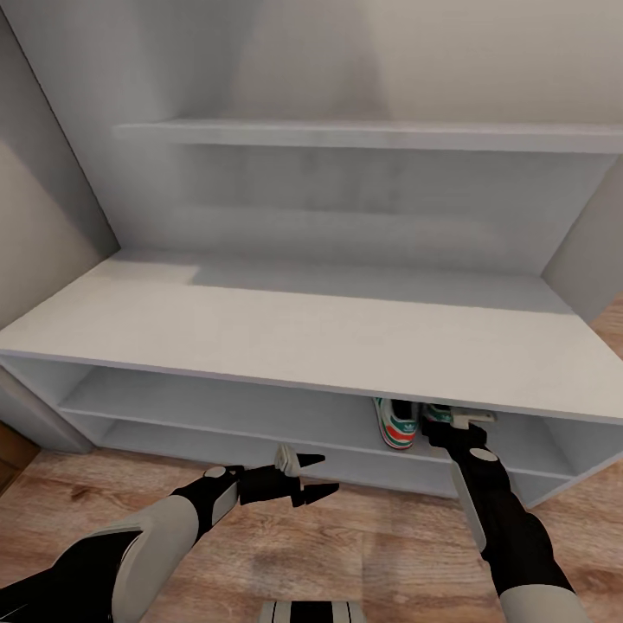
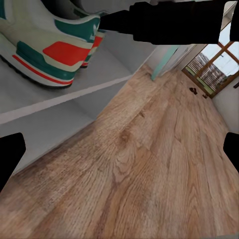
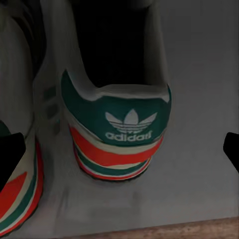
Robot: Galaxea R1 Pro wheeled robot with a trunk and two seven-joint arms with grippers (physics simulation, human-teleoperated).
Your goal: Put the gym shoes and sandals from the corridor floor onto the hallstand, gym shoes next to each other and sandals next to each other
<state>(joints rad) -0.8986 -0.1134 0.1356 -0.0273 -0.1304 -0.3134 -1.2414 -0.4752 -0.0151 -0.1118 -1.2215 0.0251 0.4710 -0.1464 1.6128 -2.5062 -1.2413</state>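
The shoe rack (image 1: 285, 333) stands against the wall, pale grey-white, with a long low bench top, two lower tiers beneath it and an upper ledge across its tall back panel. The wood floor (image 1: 363, 554) runs in front of it.

Both gym shoes sit on the upper of the two lower tiers, toward the right end of the rack, side by side with their heels facing outward. The left gym shoe (image 1: 397, 424) is plain in the head view; the right gym shoe (image 1: 437, 414) is partly hidden there by the right arm. In the right wrist view the heel of one shoe (image 3: 117, 129) shows a green patch with white lettering above red and green stripes, and the other shoe (image 3: 17, 164) is just beside it, nearly touching.

The right tool (image 1: 467, 424) reaches into the tier at the heel of the right shoe; its fingers stand apart, released, with nothing between them. The left tool (image 1: 313, 478) hovers above the floor in front of the rack, also spread and holding nothing.

In the left wrist view two small dark things (image 2: 198, 92) lie far down the corridor floor near a window, too small to tell for certain.
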